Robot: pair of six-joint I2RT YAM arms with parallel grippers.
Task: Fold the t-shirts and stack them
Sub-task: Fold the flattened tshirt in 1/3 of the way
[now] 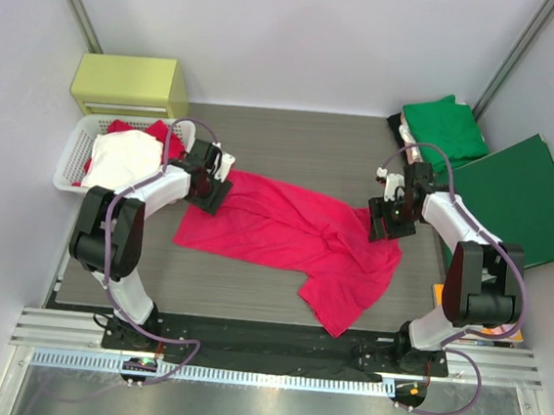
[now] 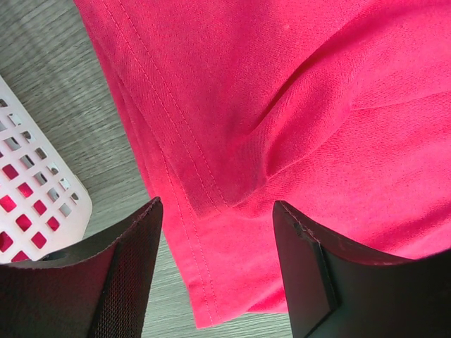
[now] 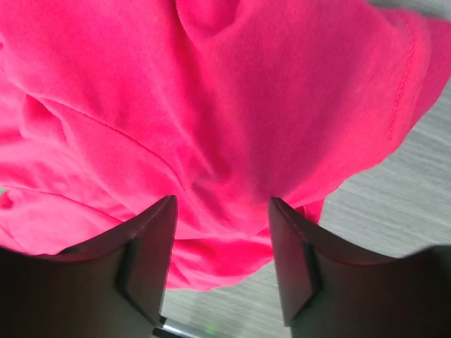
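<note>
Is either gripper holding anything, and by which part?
Nothing. The left gripper is open over the hemmed edge of the red shirt, the right gripper open over its other end.

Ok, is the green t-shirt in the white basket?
No, the green t-shirt lies at the far right, while the white basket on the left holds white and red cloth.

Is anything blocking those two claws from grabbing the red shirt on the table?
Nothing visible. The left gripper is open over the red shirt's hemmed edge, beside the white basket; the right gripper is open over its other end. No other thing lies beneath either.
</note>
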